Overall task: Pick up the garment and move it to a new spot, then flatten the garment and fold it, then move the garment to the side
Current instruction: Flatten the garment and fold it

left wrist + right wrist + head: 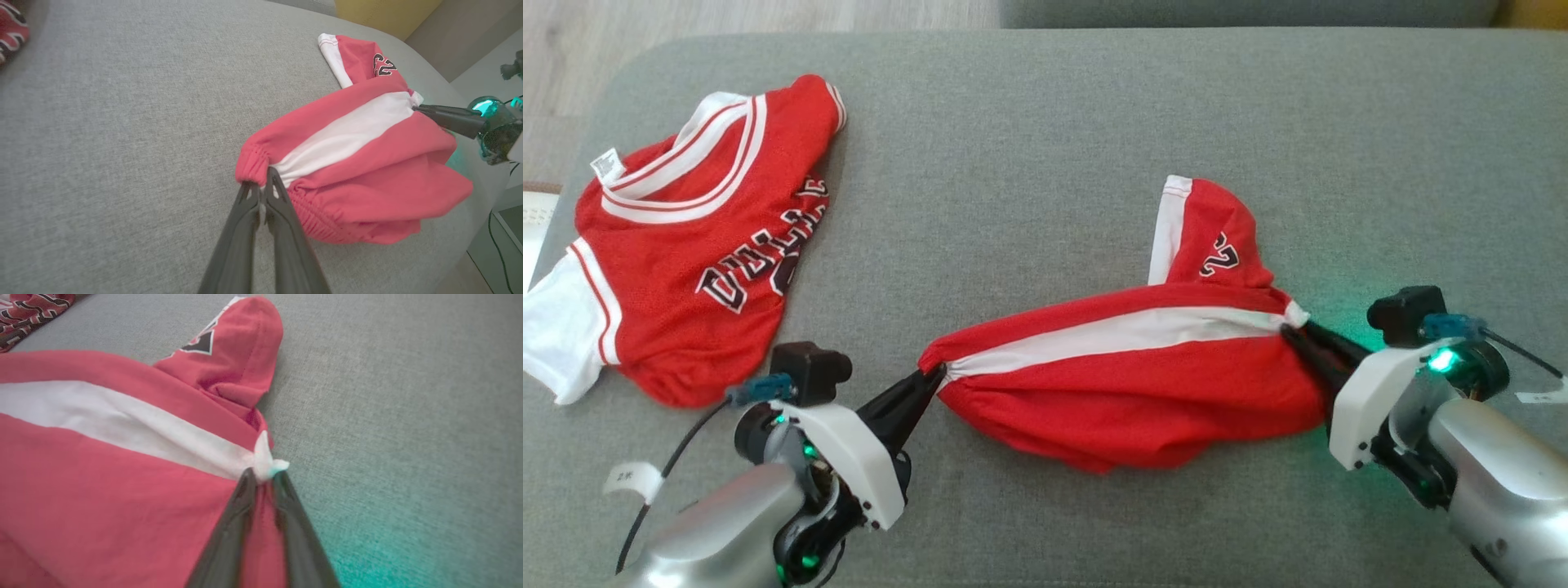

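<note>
Our left hand point(938, 371) is pinched tight on one end of the shorts point(1143, 400), right hand point(1288, 329) clamped on the other. Jersey point(678, 245) lies left of them.

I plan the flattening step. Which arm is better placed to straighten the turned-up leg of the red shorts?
Probably the right. The right gripper pinches the shorts at the corner beside that leg; the left gripper is shut on the opposite end, far from it.

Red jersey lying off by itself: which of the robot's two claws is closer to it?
Left. The left gripper pinches one end of the shorts, just beside the jersey on its right. The right gripper grips the opposite end of the shorts, farther from the jersey.
</note>
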